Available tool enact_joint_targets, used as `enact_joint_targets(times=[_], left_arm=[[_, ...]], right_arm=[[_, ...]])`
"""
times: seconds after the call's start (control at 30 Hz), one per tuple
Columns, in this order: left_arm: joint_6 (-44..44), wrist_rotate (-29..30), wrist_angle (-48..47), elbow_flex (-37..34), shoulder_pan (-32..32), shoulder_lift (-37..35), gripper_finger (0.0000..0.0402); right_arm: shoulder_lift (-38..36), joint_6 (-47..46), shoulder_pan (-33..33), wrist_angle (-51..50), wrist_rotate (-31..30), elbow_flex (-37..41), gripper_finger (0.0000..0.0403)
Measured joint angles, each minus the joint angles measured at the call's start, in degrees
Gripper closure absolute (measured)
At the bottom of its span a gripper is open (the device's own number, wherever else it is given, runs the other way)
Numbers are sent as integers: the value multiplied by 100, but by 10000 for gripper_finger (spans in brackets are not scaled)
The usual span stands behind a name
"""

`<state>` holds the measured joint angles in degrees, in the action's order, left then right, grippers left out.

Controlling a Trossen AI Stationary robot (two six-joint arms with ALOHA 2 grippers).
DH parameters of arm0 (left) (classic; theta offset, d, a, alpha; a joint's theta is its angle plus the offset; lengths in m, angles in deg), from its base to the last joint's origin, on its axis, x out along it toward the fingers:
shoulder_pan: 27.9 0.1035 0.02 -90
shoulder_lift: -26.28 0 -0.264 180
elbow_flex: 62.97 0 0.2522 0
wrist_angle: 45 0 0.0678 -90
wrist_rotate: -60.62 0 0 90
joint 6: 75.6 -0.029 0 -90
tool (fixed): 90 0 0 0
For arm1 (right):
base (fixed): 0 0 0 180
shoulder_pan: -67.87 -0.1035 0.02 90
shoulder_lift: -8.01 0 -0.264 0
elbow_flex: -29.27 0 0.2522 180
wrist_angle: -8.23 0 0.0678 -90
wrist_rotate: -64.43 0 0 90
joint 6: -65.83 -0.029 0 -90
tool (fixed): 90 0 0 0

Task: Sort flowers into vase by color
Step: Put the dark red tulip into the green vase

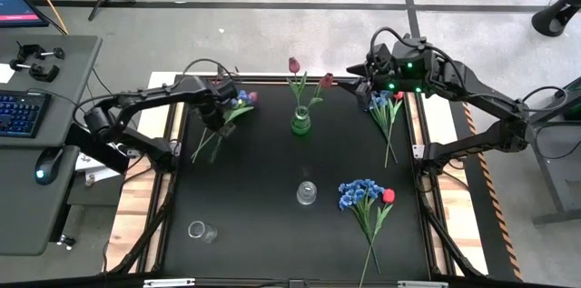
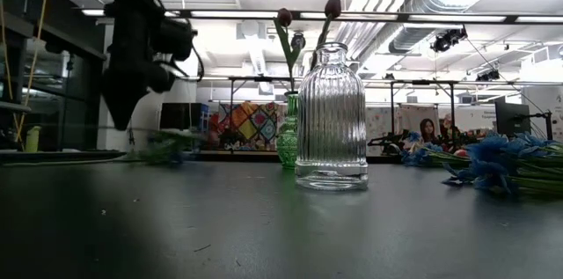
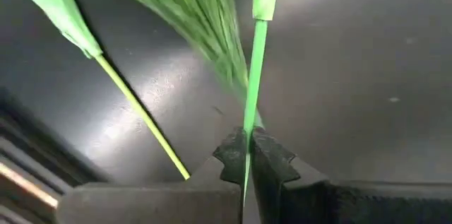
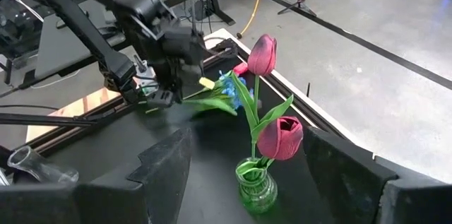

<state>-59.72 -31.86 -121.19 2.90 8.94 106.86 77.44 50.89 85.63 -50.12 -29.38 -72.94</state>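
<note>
Left wrist view: the left gripper [image 3: 248,155] has its toothed jaws clamped together on a thin green stem [image 3: 253,68], smooth plastic, with a second stem [image 3: 138,108] lying loose beside it on the matte black table [image 3: 367,75]. That bunch, blue blossoms [image 1: 243,99] with a red bloom by them, sits at the table's far left in the high view. Step in hand looks like the pick: stem gripped, not yet lifted. Next it wants a clean lift without dragging the neighbour, then carrying to a vase. The green ribbed glass vase [image 1: 301,124] at far centre already holds two pink-maroon tulips [image 4: 280,139]. A clear ribbed bottle [image 2: 332,116] stands mid-table and another clear vase [image 1: 201,231] near left, possibly tipped. The right gripper [image 1: 361,71] hovers at far right, jaws apart and empty, above more flowers [image 1: 386,106]; another bunch [image 1: 366,195] lies near right.
</note>
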Motion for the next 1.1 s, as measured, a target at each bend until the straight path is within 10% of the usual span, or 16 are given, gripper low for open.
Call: enact_joint_targets(times=[0.4, 1.1], left_arm=[[-157, -309, 274, 3, -118, -317, 401], [1405, -690, 1412, 3, -846, -3239, 401]], right_arm=[[0, 35, 0, -161, 2, 1, 142], [0, 214, -2, -140, -328, 2, 142]])
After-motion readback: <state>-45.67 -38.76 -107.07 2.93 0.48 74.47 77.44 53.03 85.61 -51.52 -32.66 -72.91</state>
